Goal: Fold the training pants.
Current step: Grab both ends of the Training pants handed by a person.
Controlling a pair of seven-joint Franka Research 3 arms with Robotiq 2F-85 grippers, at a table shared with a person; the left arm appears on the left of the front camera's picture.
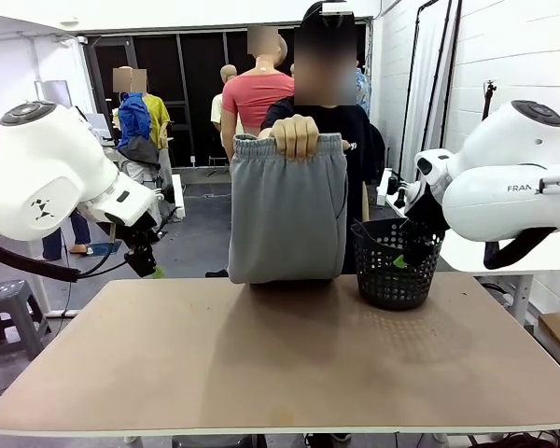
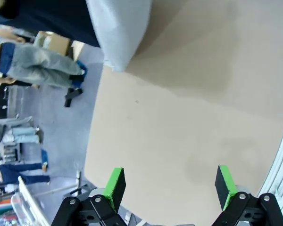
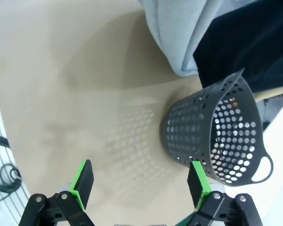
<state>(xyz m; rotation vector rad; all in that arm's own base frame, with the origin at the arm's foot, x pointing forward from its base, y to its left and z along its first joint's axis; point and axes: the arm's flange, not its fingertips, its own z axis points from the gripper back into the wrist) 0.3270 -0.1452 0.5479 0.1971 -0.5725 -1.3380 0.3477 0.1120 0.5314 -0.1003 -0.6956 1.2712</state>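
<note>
Left jaws: standing wide apart, green pads (image 2: 115, 186) gripping nothing and touching nothing, hovering above bare counter (image 2: 179, 117) close to its edge.
Right jaws: also standing wide apart, pads (image 3: 85, 181) empty, hanging over the counter with the basket (image 3: 212, 136) just beyond one pad and not touching it.
Left arm (image 1: 47, 173): coming in from the left in the front view, its wrist hanging near the counter's far left corner.
Right arm (image 1: 513, 187): coming in from the right, its dark wrist end sitting in front of the basket's rim.
Basket: black, full of holes, standing upright on the far right part of the counter.
Training pants (image 1: 287, 215): light grey, hanging upright at the far edge of the counter, just left of the basket, with the lower end reaching the counter top.
Person's hand (image 1: 296, 135): gripping the gathered waistband from above, in front of a dark top.
Front view: showing the hand, the waistband and both arms together.
Left wrist view: catching the lower end of the pants and the grey floor past the counter edge.
Right wrist view: looking down at the basket, showing its looped handle and its dotted shadow falling on the counter.
</note>
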